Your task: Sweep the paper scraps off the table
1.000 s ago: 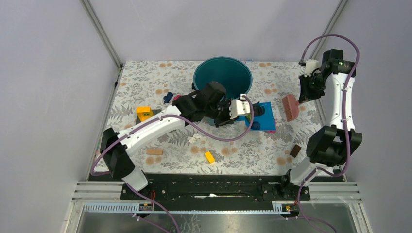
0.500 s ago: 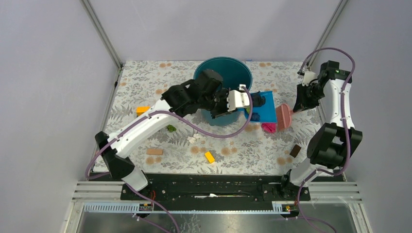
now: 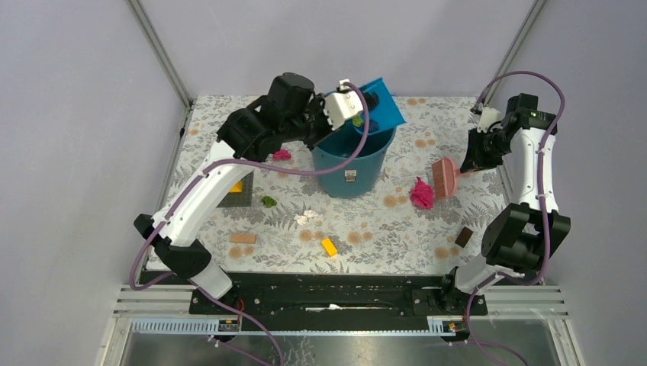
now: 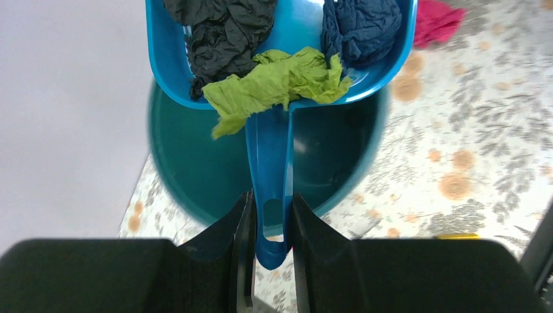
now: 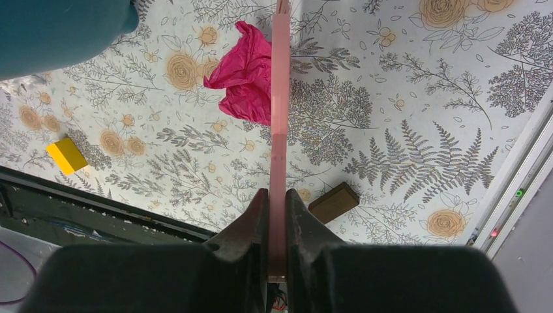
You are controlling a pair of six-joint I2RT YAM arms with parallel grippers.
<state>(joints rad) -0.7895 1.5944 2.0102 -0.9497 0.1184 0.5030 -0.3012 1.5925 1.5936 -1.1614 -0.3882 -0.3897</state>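
Note:
My left gripper point(image 3: 355, 104) point(image 4: 270, 222) is shut on the handle of a blue dustpan point(image 3: 378, 107) point(image 4: 269, 150), held tilted above the teal bucket point(image 3: 352, 166) point(image 4: 195, 176). Black point(image 4: 218, 32), green point(image 4: 277, 81) and dark blue point(image 4: 362, 26) paper scraps lie in the pan. My right gripper point(image 3: 473, 162) point(image 5: 278, 215) is shut on a pink brush point(image 3: 445, 178) point(image 5: 280, 98), beside a magenta scrap point(image 3: 420, 192) point(image 5: 246, 75) on the table point(image 3: 381, 236). More scraps lie on the table: magenta point(image 3: 282, 155), green point(image 3: 268, 201), white point(image 3: 307, 217).
A yellow brick point(image 3: 329, 246) point(image 5: 67, 155) lies near the front. A tan block point(image 3: 243, 238) lies front left, a brown block point(image 3: 463, 236) point(image 5: 334, 202) front right. A yellow block on a dark plate point(image 3: 236, 187) sits under the left arm.
My left arm has lifted the dustpan with its scraps off the table and carried it back over the bucket. The right gripper barely moved the brush; the magenta scrap now lies on the table.

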